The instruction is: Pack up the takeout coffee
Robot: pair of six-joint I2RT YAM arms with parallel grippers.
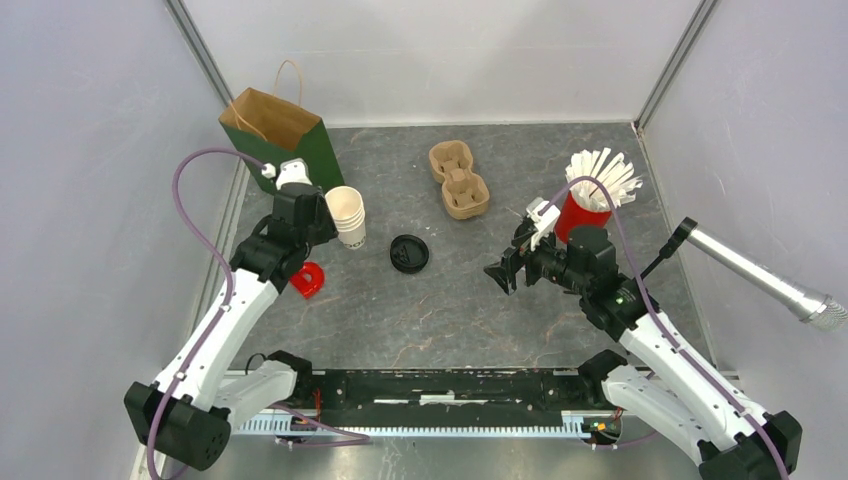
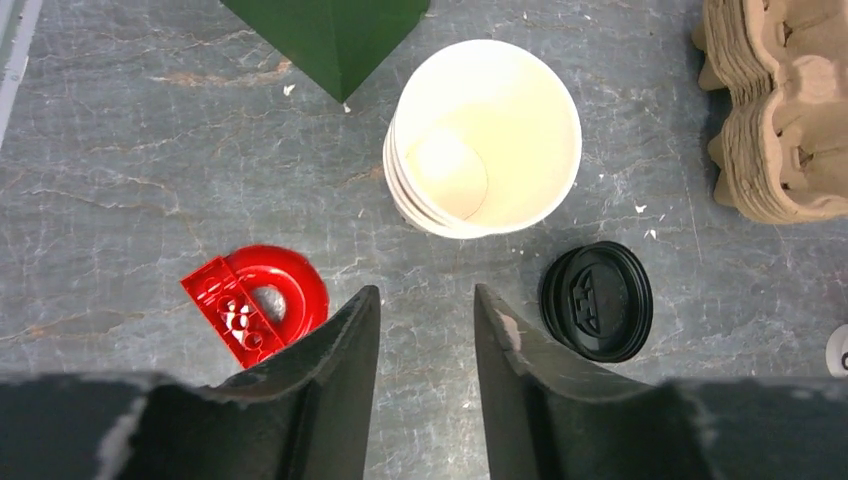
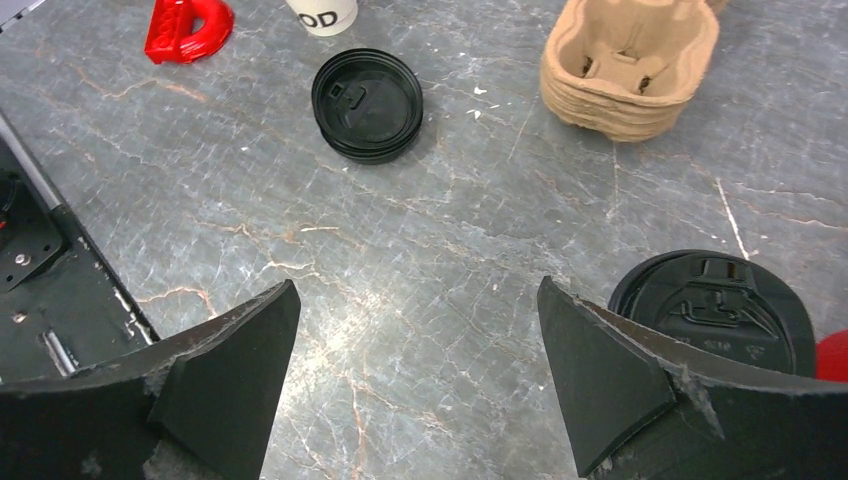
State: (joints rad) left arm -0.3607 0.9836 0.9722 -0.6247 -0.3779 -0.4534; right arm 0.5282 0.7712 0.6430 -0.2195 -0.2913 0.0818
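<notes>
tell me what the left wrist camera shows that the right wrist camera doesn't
Left wrist only: a corner of the green bag, the open inside of the stacked white cups, and the left fingers.
Right wrist only: a second black lid at the near right, partly behind the right fingers, plus a sliver of a red cup.
Both: the loose black lids, cardboard cup carriers, red plastic piece and grey table; the right wrist catches only the white cups' base.
</notes>
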